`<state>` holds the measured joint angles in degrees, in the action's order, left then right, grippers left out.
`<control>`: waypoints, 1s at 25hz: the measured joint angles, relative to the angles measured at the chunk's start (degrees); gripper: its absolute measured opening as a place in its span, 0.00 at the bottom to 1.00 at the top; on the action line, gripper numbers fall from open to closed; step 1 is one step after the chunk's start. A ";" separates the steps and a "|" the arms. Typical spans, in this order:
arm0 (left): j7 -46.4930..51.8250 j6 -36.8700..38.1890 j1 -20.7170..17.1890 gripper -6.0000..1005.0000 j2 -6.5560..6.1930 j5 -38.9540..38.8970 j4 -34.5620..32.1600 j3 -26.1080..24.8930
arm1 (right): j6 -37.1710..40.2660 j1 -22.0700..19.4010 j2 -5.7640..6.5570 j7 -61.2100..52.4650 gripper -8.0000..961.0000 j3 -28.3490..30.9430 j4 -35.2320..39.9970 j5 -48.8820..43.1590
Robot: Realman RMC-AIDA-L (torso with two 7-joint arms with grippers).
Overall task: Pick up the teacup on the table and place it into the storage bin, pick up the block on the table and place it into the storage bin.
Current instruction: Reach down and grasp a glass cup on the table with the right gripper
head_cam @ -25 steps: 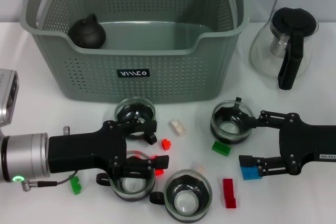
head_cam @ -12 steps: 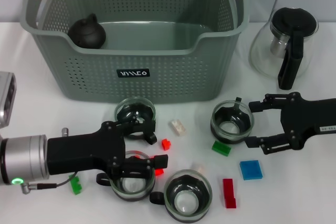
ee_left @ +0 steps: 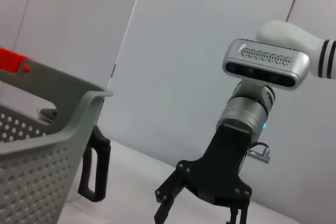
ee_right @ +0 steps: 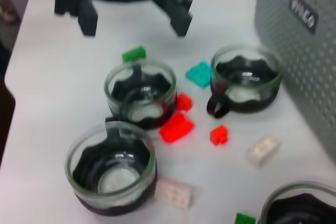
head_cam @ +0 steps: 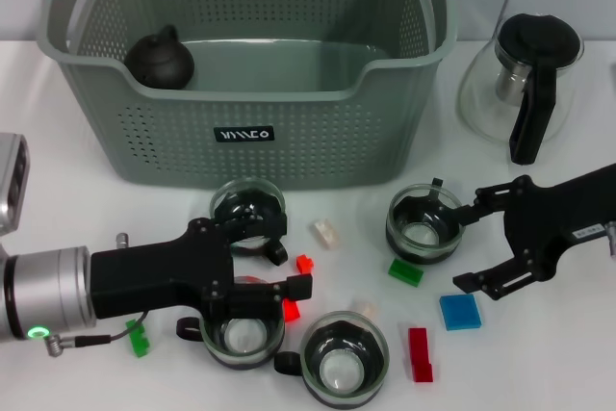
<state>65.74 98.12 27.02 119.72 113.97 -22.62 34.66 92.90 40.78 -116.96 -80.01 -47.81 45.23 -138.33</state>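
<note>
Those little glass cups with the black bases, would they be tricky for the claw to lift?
Probably a bit. The teacup beside the open right gripper has smooth, clear glass walls, so likely slippery and breakable. Its wide, low shape probably resists tipping when nudged. The small side handle on a nearer cup could catch a finger.

Lab: bare white table (head_cam: 87, 199), plain walls

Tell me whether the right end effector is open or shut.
Open: the right end effector has its fingers spread apart beside a teacup, gripping nothing.
</note>
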 joint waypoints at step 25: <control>0.00 -2.03 -0.66 0.93 1.04 -2.00 0.57 -0.03 | -13.10 6.49 -3.12 -5.71 0.95 -19.38 0.96 -8.37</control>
<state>65.74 96.09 26.37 120.76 111.96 -22.05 34.63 79.80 47.27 -120.08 -85.72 -67.19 46.19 -146.69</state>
